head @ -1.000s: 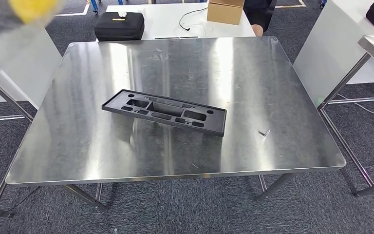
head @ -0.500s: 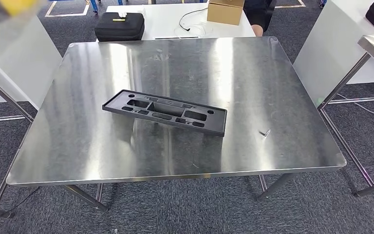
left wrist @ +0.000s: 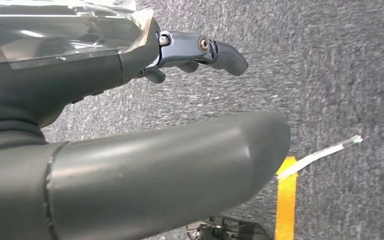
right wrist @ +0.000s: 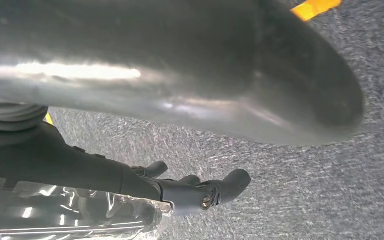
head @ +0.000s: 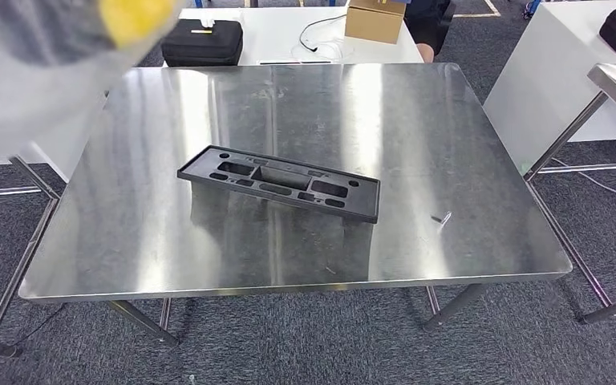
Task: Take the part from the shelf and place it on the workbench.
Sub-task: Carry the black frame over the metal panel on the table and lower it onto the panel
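Part (head: 279, 184) is seen lying flat on the steel counter (head: 449, 144), roughly mid-counter, slightly toward the near edge and the left side. Its long axis is angled, with the left end farther from the near edge than the right end. It is well clear of every edge, so no overhang or tipping risk is expected. The recessed side is turned up and the part looks seated on its flat face, which is judged a stable rest.

Placement is judged complete: nothing grips the part.

The left hand (left wrist: 130, 165) is seen from its wrist camera over grey carpet, with the thumb and dark fingers loosely extended and nothing between them. It is read as empty with fingers apart. The right hand (right wrist: 180, 115) looks the same: over carpet, fingers slightly curled but separated, nothing held. Both arms are judged to be hanging at the sides, which fits a released load.

A small screw-like item (head: 440, 217) lies on the counter toward the right edge, apart from the part. A blurred grey shape with a yellow patch (head: 48, 64) covers the counter's far left corner; what it is cannot be told.

Beyond the far edge, a black case (head: 202, 42) and a cardboard box (head: 375, 19) sit on a white table.
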Robot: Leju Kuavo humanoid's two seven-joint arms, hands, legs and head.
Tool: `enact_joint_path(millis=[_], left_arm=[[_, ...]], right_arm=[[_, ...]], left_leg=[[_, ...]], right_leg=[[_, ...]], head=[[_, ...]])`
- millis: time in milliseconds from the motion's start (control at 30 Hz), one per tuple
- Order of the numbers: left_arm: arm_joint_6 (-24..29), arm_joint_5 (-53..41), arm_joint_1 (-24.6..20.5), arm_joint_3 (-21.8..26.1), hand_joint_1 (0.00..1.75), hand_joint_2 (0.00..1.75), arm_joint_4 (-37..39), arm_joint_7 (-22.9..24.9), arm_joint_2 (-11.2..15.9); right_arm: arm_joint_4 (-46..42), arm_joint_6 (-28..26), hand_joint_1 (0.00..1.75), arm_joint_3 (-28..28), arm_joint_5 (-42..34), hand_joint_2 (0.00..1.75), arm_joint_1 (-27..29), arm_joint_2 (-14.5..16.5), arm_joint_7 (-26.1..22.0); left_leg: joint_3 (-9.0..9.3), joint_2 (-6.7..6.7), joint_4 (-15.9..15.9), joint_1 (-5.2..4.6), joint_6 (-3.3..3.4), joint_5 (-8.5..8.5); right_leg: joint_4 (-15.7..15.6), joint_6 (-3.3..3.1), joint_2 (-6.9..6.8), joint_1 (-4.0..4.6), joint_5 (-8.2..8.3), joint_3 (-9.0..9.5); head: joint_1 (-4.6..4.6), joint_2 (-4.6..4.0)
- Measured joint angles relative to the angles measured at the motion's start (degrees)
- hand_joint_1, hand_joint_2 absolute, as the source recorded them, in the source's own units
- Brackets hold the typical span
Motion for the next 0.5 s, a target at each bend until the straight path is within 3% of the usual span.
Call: enact_joint_path(millis=[67,100,167,267,300,367,433,500], left_arm=[[-0.09,-0.01,0.02,0.0,0.0,0.0,-0.01,0.11,-0.05],[-0.13,-0.02,0.02,0.0,0.0,0.0,-0.01,0.16,-0.05],[-0.14,-0.03,0.0,-0.01,0.0,0.0,-0.01,0.32,-0.04],[-0.14,-0.07,0.11,0.0,0.0,0.0,0.01,0.63,0.01],[-0.14,-0.1,0.17,0.01,0.0,0.0,0.02,0.73,0.04],[-0.14,-0.21,0.21,0.01,0.0,0.0,0.02,0.97,0.05],[-0.14,-0.43,0.18,-0.02,0.0,0.0,0.02,1.15,0.02],[-0.14,-0.62,0.18,-0.03,0.0,0.0,0.02,1.27,0.02]], right_arm=[[0.07,0.0,0.0,0.34,0.15,0.0,-0.1,0.02,0.0],[0.09,0.0,0.0,0.49,0.19,0.0,-0.2,0.03,0.05],[0.15,0.0,0.0,0.75,0.25,0.0,-0.34,0.11,0.29],[0.29,0.0,0.0,0.97,0.36,0.0,-0.39,0.31,0.76],[0.34,0.0,0.0,0.99,0.4,0.0,-0.38,0.39,0.88],[0.39,-0.02,0.0,1.01,0.44,0.0,-0.31,0.51,1.16],[0.4,-0.05,0.0,1.01,0.44,0.0,-0.21,0.6,1.34],[0.4,-0.08,0.0,1.01,0.43,0.0,-0.15,0.7,1.47]], left_leg=[[-0.33,-0.03,0.13,0.23,-0.55,0.38],[-0.51,-0.05,0.24,0.26,-0.9,0.56],[-0.72,-0.11,0.58,0.08,-1.6,0.92],[-1.19,-0.19,1.01,0.2,-2.58,0.92],[-1.67,-0.03,2.02,0.35,-2.89,-0.34],[-3.54,0.35,7.38,0.59,-3.45,-5.33],[-5.41,0.55,14.54,0.72,-3.9,-9.84],[-4.37,0.73,16.24,0.81,-4.02,-10.17]], right_leg=[[-7.85,1.09,0.02,-0.25,2.47,4.88],[-11.57,1.23,0.14,-0.19,3.69,7.24],[-15.2,0.64,0.51,0.04,4.82,9.08],[-15.09,-1.15,0.57,-0.09,5.34,8.07],[-15.14,-1.8,0.41,-0.26,5.69,7.72],[-15.16,-2.87,-0.02,-0.29,6.46,6.86],[-15.09,-3.21,-0.41,-0.08,7.11,6.07],[-15.0,-2.97,-0.6,0.04,7.67,5.53]], head=[[0.01,0.0],[0.03,0.0],[0.01,0.0],[-0.14,0.0],[-0.18,0.0],[-0.25,0.0],[-0.27,0.0],[-0.28,0.0]])
